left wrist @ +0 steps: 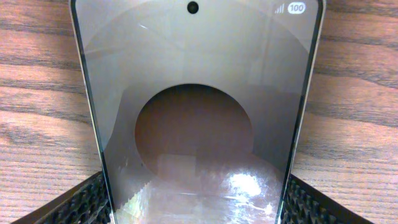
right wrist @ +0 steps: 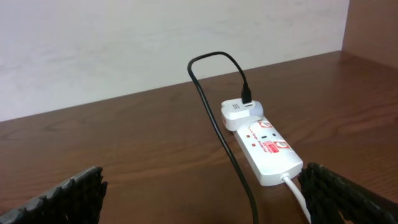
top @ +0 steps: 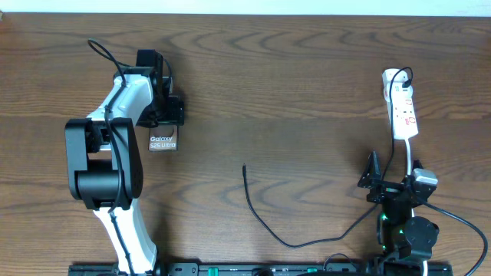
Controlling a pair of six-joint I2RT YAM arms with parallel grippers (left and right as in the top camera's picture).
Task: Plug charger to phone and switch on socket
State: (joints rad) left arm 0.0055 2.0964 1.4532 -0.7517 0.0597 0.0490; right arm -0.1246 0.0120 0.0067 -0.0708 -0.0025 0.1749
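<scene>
Filling my left wrist view, the flat dark glass smartphone (left wrist: 196, 93) lies on the brown wooden table (top: 307, 69) with the left gripper (left wrist: 196, 208) open astride its two long edges; overhead, that arm hides all but its lettered end. My right gripper (right wrist: 202, 199) stands wide, nothing between its ribbed black pads (right wrist: 68, 196), facing the narrow white power strip with red markings (right wrist: 267, 149), beside which the thin black charger cable (top: 265, 227) trails, its free tip on the wood well apart from the smartphone.

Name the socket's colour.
The socket is white with red markings; best in right wrist view.
</scene>
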